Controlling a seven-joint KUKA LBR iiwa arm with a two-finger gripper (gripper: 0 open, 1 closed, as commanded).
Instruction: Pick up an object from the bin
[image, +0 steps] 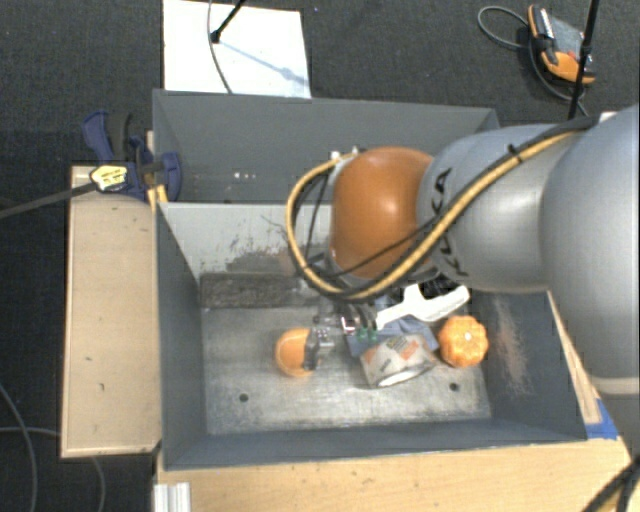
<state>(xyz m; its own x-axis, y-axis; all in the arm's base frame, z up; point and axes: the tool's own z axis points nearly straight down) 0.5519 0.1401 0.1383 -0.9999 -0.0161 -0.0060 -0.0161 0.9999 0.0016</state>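
Four loose things lay in the grey bin (230, 400): a tipped grey-and-white tub (395, 362) mid-floor, a white piece (435, 302) behind it, a ribbed orange pumpkin (464, 342) just beside it, and a small orange ball (291, 354) apart. My claw (322, 345) hung low just beside the ball, the tub close on its other side; whether it was apart or together, I could not tell. Best, I judged, to centre on the ball and clear the tub.

Robotics lab, test station: a grey industrial arm (540, 220) lettered KUKA, its wrist capped by an orange cover (375, 205) and looped with yellow and black cabling, leans over a scuffed grey metal bin (260, 395) set on dark carpet (60, 60). A loose black cable (40, 200) trails across the floor beyond the bin's left edge.
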